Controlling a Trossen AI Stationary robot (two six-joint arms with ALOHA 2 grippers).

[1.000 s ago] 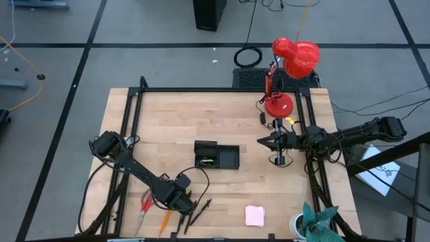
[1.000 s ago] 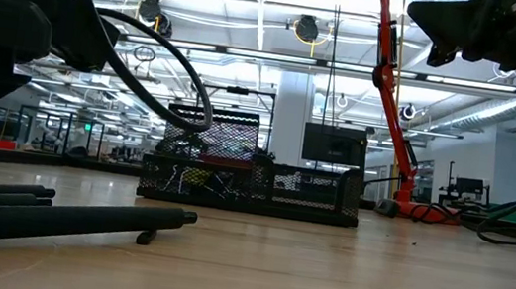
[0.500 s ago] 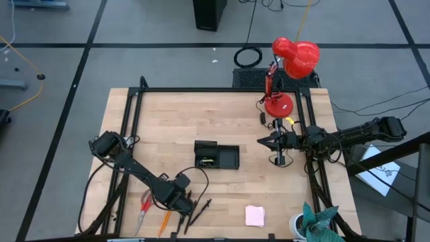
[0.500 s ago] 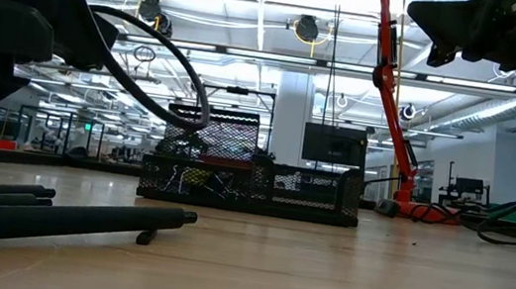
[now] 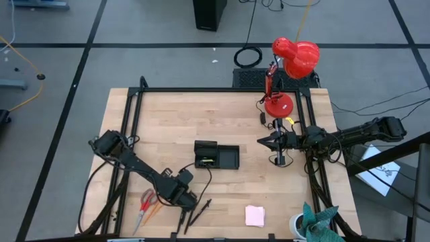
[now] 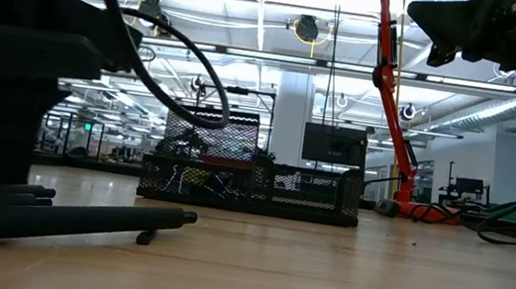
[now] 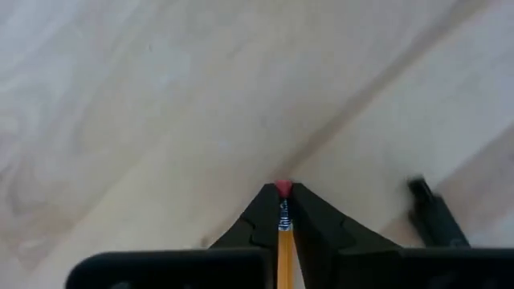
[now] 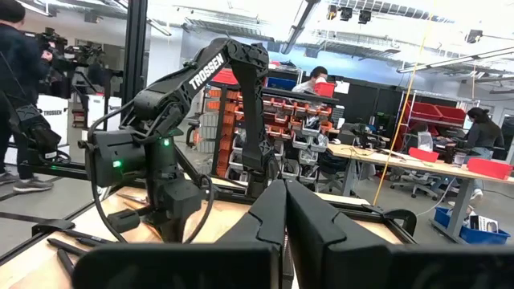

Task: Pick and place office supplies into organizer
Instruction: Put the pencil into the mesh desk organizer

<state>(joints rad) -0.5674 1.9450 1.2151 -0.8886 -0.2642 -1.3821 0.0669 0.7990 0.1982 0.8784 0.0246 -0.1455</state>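
My left gripper (image 5: pixel 180 199) is low over the table's near left part, shut on the orange pencil (image 7: pixel 284 249), whose pink eraser (image 7: pixel 282 188) shows at the fingertips. Red-handled scissors (image 5: pixel 144 202) lie just left of the gripper and thin black pens (image 5: pixel 195 214) just right of it, flat on the wood. The black organizer (image 5: pixel 216 156) stands mid-table. A pale pink note pad (image 5: pixel 254 215) lies near the front edge. My right gripper (image 5: pixel 262 141) hangs shut and empty above the table's right part. My left gripper pinches the pencil at its eraser end, by the metal ferrule (image 7: pixel 283 213), between its two fingers. The pencil runs along the fingers, back from their tips toward the wrist. The fingers slant down at the table. I cannot tell whether the pencil is clear of the wood.
A red desk lamp (image 5: pixel 289 67) stands at the far right corner, behind my right arm. A black metal frame (image 5: pixel 215 89) borders the table. In the left wrist view one black pen (image 7: pixel 434 218) lies close beside the fingers. Bare wood stretches across the far half.
My left gripper has shut on the orange pencil and shifted a little toward the far edge. The pencil has swung from pointing at the near edge to slanting toward the scissors.
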